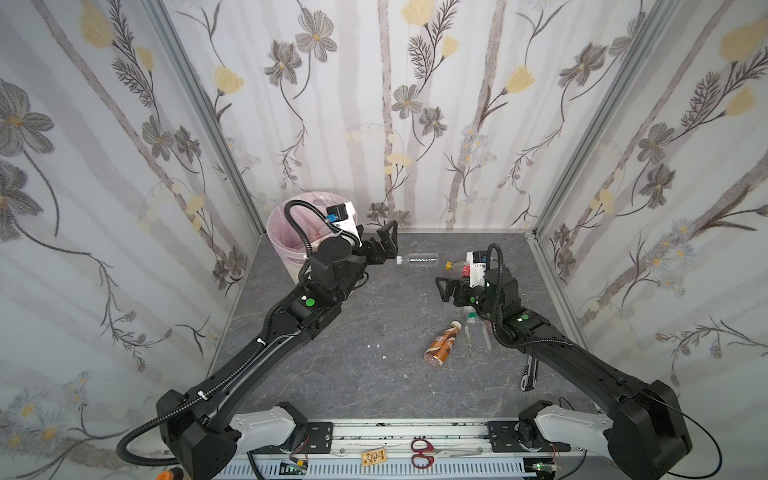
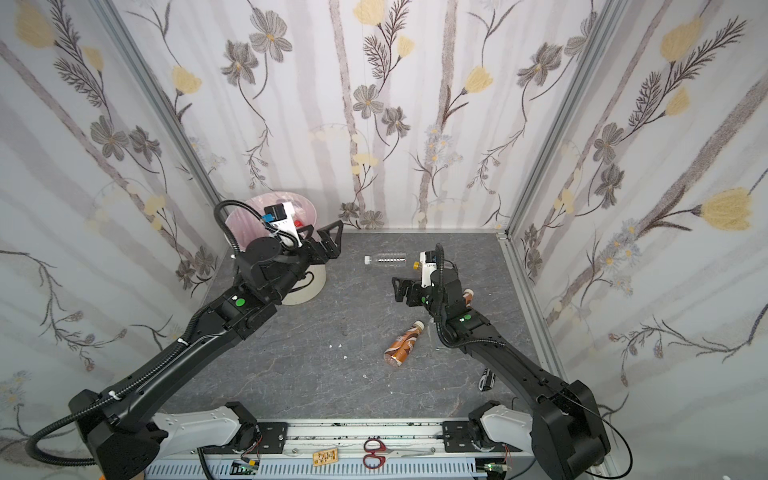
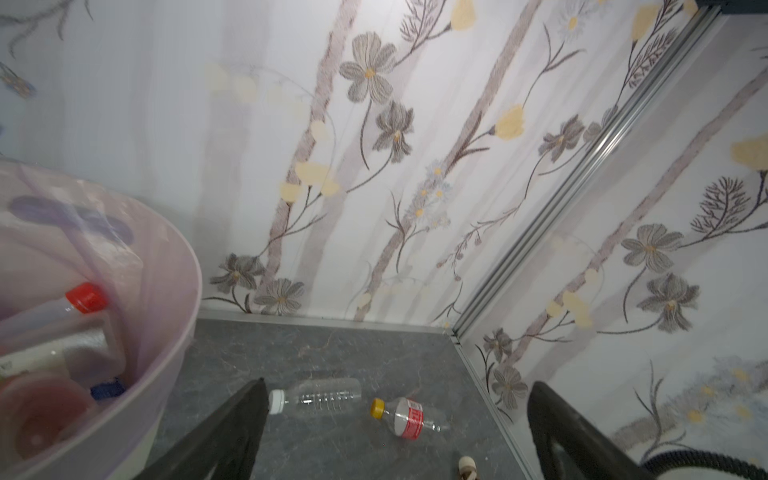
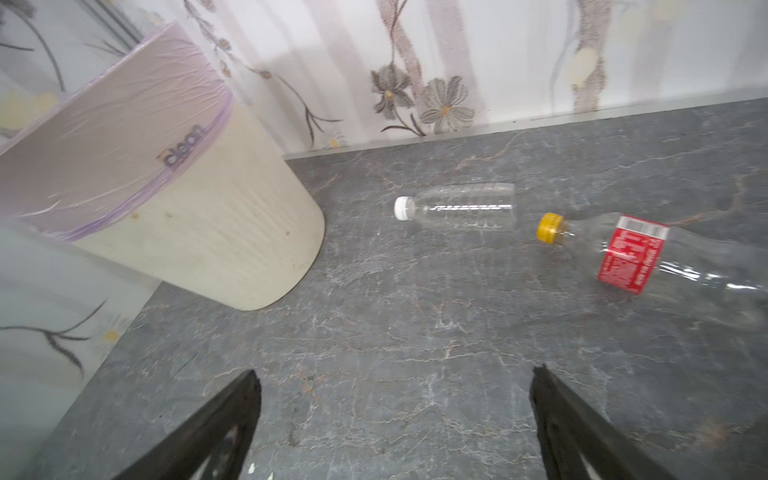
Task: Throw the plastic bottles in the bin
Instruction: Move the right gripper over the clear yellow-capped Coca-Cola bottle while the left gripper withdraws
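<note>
The bin stands at the back left, lined with a pink bag; bottles lie inside it, one with a red cap. My left gripper hovers open and empty just right of the bin's rim. On the floor beyond it lie a clear bottle with a white cap and a yellow-capped bottle with a red label. My right gripper is open and empty, in front of those two. A brown bottle and a clear green-capped bottle lie beside the right arm.
Flowered walls close in the grey marbled floor on three sides. A box cutter lies under the right forearm. Red scissors and a small tag rest on the front rail.
</note>
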